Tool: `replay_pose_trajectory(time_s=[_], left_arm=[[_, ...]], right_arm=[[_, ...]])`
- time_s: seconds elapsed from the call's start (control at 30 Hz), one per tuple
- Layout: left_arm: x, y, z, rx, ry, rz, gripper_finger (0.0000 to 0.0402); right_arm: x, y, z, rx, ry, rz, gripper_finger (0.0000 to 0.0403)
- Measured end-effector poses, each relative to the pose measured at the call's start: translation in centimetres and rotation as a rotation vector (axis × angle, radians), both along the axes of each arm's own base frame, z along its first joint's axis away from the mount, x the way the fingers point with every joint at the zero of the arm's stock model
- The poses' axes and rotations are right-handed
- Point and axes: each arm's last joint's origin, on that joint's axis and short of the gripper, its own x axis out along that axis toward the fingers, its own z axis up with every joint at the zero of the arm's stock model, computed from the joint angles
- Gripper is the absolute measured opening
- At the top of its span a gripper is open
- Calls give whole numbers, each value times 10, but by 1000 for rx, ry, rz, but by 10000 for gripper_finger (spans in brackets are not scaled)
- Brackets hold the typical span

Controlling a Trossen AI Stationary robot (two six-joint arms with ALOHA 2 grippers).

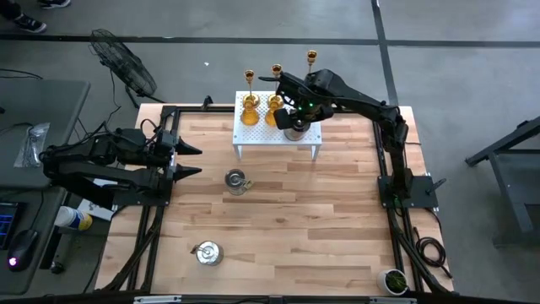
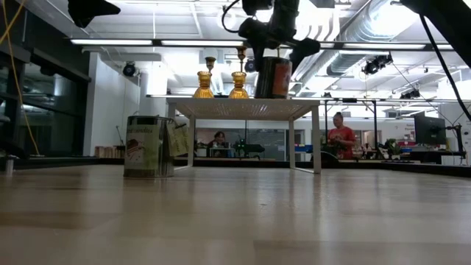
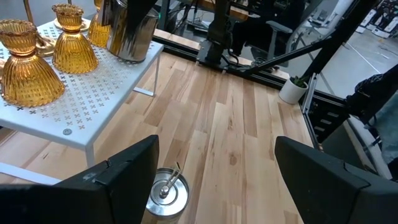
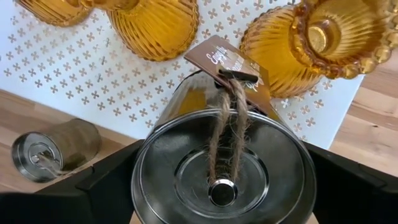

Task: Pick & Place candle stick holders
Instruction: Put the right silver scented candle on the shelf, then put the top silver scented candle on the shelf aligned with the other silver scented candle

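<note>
A white perforated rack stands at the table's far middle. On it are amber cups, and three gold candlesticks rise along its far side. My right gripper is over the rack's right part, shut on a silvery pot with a twine loop and a brown tag. A second silvery pot stands on the table in front of the rack, and a third stands near the front. My left gripper is open and empty at the left, pointing at the second pot. My right gripper holds the silvery pot by its round side wall, one finger on each opposite side, just below the rim. The fingers come from above, pointing down. The pot stays upright, and its bottom appears to rest on the rack's top near the front right edge.
A black frame rail runs along the table's right side, with another on the left. A small potted plant sits at the near right corner. Bare wood lies between the rack and the near edge. A person stands far behind the table.
</note>
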Motion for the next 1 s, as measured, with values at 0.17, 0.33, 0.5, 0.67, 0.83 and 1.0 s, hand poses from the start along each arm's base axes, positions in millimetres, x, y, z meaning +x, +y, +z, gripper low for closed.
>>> replay_pose_trajectory(time_s=[0.17,0.33,0.5,0.67,0.83,1.0], left_arm=[[0,0,0,0,0,0,314],[0,0,0,0,0,0,314],[0,0,0,0,0,0,314],[0,0,0,0,0,0,314],[0,0,0,0,0,0,314],[0,0,0,0,0,0,314]], right_arm=[[2,-1,0,-10,-13,5,384],[1,-2,0,-42,1,-7,392],[2,-3,0,-78,8,-38,392],[3,-1,0,-66,-1,-38,392],[2,1,2,-75,-6,-41,393],[-3,4,11,-117,-15,-55,393]])
